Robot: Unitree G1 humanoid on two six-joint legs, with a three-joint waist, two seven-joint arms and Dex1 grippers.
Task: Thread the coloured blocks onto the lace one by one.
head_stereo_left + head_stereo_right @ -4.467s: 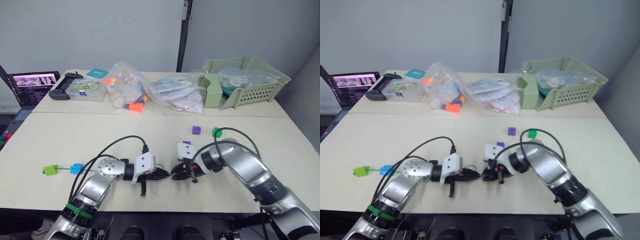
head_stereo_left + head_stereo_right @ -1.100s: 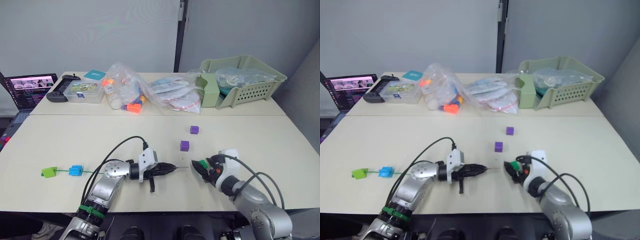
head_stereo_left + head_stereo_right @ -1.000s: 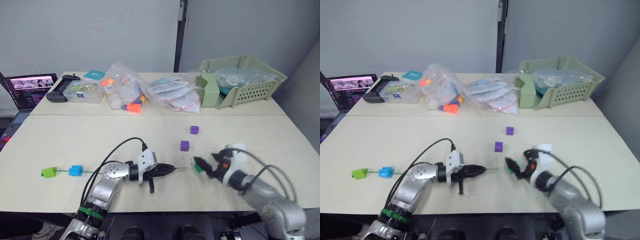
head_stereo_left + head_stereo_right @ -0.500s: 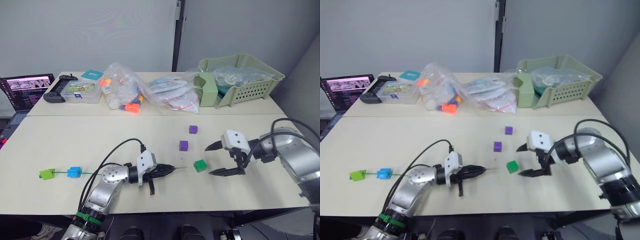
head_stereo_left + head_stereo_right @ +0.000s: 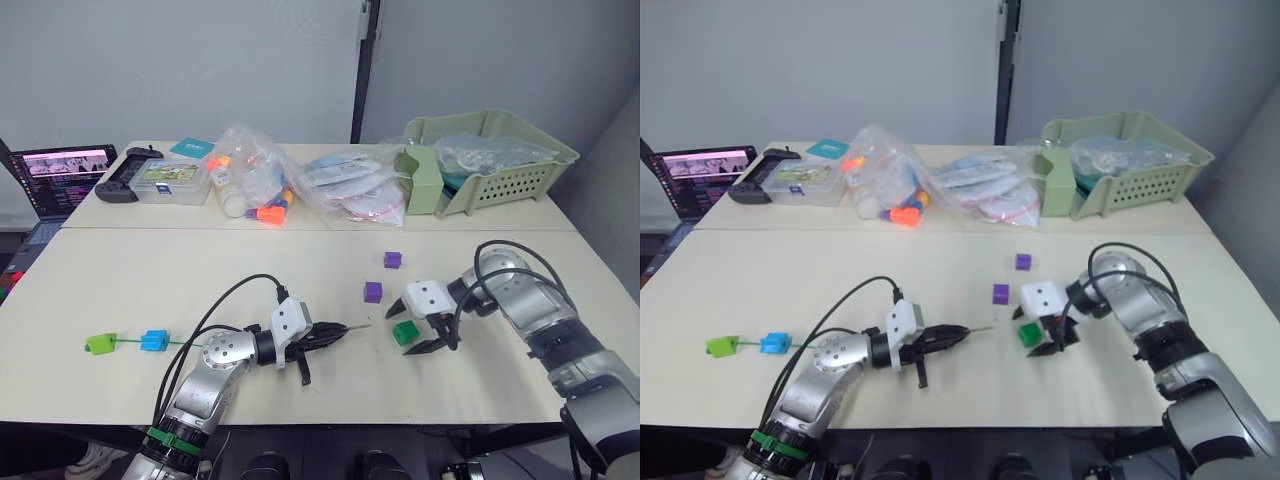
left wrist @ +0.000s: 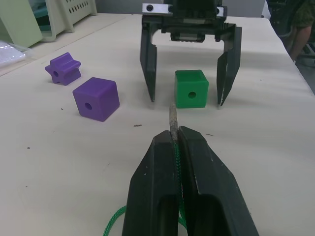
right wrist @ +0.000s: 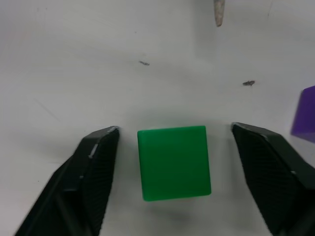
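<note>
Block (image 7: 173,162) between spread right jaws.

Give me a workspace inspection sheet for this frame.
Surface: cream table, a seam across the far part.
Job's things: dark green block loose between open jaws; purple cube and purple star block loose; blue block and lime block on the lace.
Clutter: plastic bags, green basket, clear box, controller.
Grippers: left gripper shut on lace; right gripper open.
Cables: black cable looping by left arm.
Surroundings: laptop, grey wall.
</note>
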